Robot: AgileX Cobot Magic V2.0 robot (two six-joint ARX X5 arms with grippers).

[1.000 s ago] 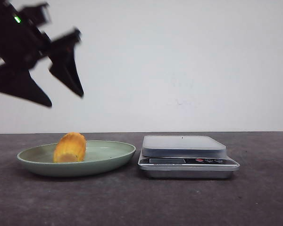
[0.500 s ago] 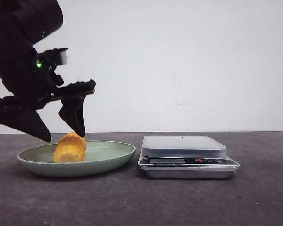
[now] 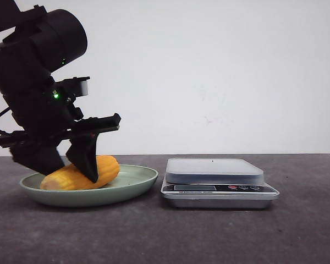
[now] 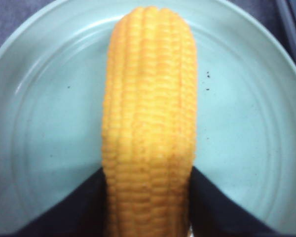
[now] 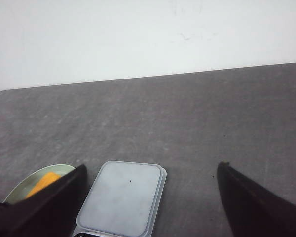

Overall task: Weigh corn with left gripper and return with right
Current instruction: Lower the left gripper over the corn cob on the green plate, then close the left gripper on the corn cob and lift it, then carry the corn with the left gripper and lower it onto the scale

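The left gripper (image 3: 71, 168) straddles the corn (image 4: 149, 123), fingers against both flanks, apparently pinching it. The corn lies in the green plate (image 3: 132, 179) near the table's left edge. Held near its middle, it could still swivel or slip during lifting. Half a second ago it showed end-on, fingers above. The right gripper (image 5: 148, 197) is spread, empty.

front view: low, about table height, facing the white wall across the green plate (image 3: 137, 177) and scale (image 3: 214, 170), medium range.
left wrist view: looks straight down, super close, the corn (image 4: 149, 123) and plate (image 4: 246, 113) fill it.
right wrist view: high up and further back, tilted down over the table (image 5: 197, 118) toward the wall.
shared: plate and corn in all three; the scale (image 5: 122, 197) in front and right wrist.
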